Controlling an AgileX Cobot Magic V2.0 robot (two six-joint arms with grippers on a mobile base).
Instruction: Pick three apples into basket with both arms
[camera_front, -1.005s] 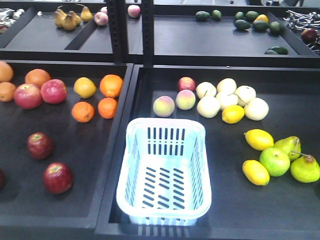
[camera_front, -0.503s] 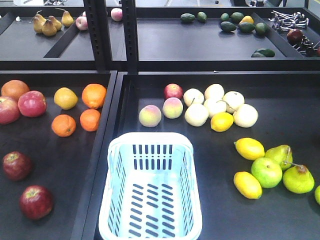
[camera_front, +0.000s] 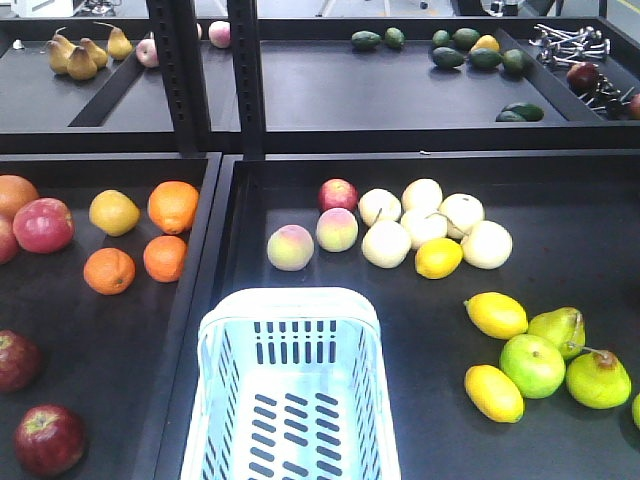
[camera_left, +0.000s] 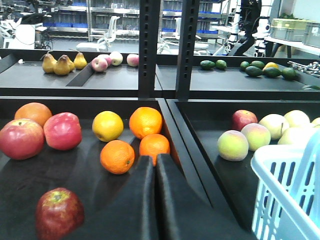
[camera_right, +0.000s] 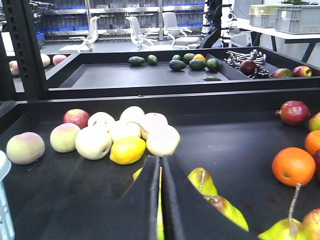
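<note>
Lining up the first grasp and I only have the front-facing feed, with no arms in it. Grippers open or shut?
Observer: Left gripper is shut with nothing held, per its wrist camera.
Operator: Right one?
Observer: Right gripper is shut too, nothing between the fingers.
Operator: Anything past my right edge?
Observer: Yes. The right wrist view shows an orange and a red apple further right on that tray.

basket (camera_front: 290, 300) mouth open | apples (camera_front: 48, 438) unobstructed | oranges (camera_front: 110, 270) behind
</note>
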